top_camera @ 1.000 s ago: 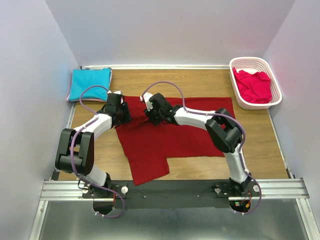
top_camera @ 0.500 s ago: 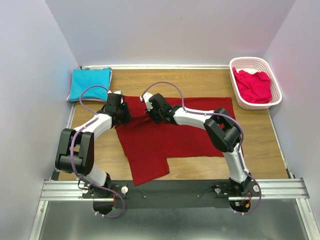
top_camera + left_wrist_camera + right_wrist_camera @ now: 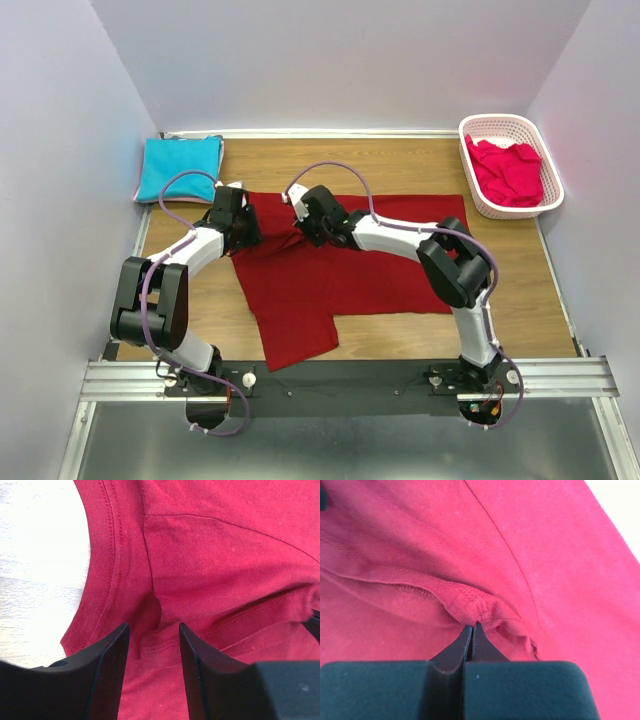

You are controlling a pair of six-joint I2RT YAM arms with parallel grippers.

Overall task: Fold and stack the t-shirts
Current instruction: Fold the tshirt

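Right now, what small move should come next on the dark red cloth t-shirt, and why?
Probably the left gripper closes: it stands open astride a ridge of the dark red cloth t-shirt, while the right gripper is pinched shut on its hem, so both would hold it.

White plastic basket [image 3: 497, 119] (latticed sides) at far-right corner of wooden table [image 3: 400, 165].

Right jaws slightly further right.

The left arm [image 3: 190, 252] and right arm [image 3: 400, 238] are extended forward. The left gripper [image 3: 152, 630] is held parted; the right gripper [image 3: 471, 629] is pressed closed.
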